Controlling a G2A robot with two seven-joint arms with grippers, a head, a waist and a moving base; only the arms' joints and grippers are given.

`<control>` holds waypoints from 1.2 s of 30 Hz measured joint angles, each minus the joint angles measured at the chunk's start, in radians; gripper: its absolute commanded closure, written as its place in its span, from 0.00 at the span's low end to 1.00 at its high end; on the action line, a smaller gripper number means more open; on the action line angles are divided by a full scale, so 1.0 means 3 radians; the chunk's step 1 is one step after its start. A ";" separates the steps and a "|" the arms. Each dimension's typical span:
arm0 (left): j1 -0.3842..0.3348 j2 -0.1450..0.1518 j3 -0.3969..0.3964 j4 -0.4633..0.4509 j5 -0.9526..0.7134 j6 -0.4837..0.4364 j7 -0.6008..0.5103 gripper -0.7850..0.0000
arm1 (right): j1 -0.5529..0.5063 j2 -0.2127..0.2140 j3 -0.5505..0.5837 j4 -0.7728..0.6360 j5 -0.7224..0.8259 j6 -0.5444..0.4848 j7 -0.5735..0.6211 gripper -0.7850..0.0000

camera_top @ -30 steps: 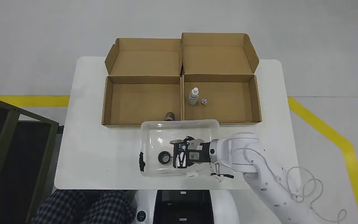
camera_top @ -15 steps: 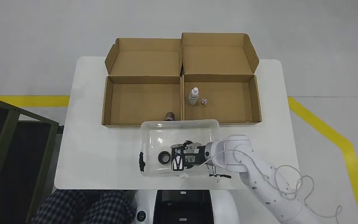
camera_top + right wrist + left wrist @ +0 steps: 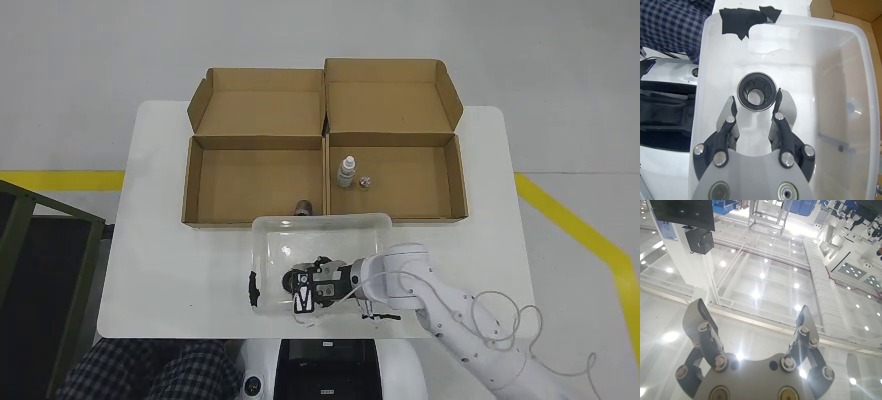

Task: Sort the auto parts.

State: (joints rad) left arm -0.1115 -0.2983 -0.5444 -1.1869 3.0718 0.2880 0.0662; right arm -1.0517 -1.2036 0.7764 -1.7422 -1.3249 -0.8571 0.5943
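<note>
Your right tool (image 3: 755,98) hangs spread inside the bin (image 3: 865,56), its fingers flanking the bearing (image 3: 770,89) standing on the bin's floor, apparently lined up to pinch it, while your left tool (image 3: 752,308), likewise spread, faces the ceiling.

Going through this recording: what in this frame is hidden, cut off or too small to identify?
1. Top view: dark part at the left cardboard box front wall, too small to identify.
2. Top view: tiny piece beside the white bottle-shaped part, too small.
3. Right wrist view: black ring between the right end effector pads; contact unclear.
4. Left wrist view: left end effector faces the ceiling; its position by the table unknown.
</note>
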 measured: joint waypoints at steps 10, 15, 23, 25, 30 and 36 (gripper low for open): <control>0.0000 0.0000 0.0000 0.0000 0.0000 0.0000 0.0000 0.00 | 0.0158 -0.0068 -0.0208 0.0124 0.0009 0.0070 -0.0025 0.51; 0.0000 0.0000 0.0000 0.0000 0.0000 0.0000 0.0000 0.00 | 0.0249 -0.0105 -0.0284 0.0206 0.0024 0.0113 -0.0039 0.37; 0.0000 0.0000 0.0000 0.0000 0.0000 0.0000 0.0000 0.00 | 0.0358 -0.0154 -0.0380 0.0316 0.0058 0.0148 -0.0017 0.53; 0.0000 0.0000 0.0000 0.0000 0.0000 0.0000 0.0000 0.00 | 0.0373 -0.0161 -0.0391 0.0340 0.0070 0.0152 -0.0004 0.60; 0.0000 0.0000 0.0000 0.0000 0.0000 0.0000 0.0000 0.00 | 0.0384 -0.0165 -0.0386 0.0363 0.0093 0.0156 0.0008 0.84; 0.0000 0.0000 0.0000 0.0000 0.0000 0.0000 0.0000 0.00 | 0.0381 -0.0148 -0.0298 0.0311 0.0165 0.0141 -0.0012 1.00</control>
State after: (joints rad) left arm -0.1115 -0.2983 -0.5444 -1.1869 3.0718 0.2880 0.0662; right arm -0.9375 -1.2480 0.6871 -1.6491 -1.2753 -0.8148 0.5907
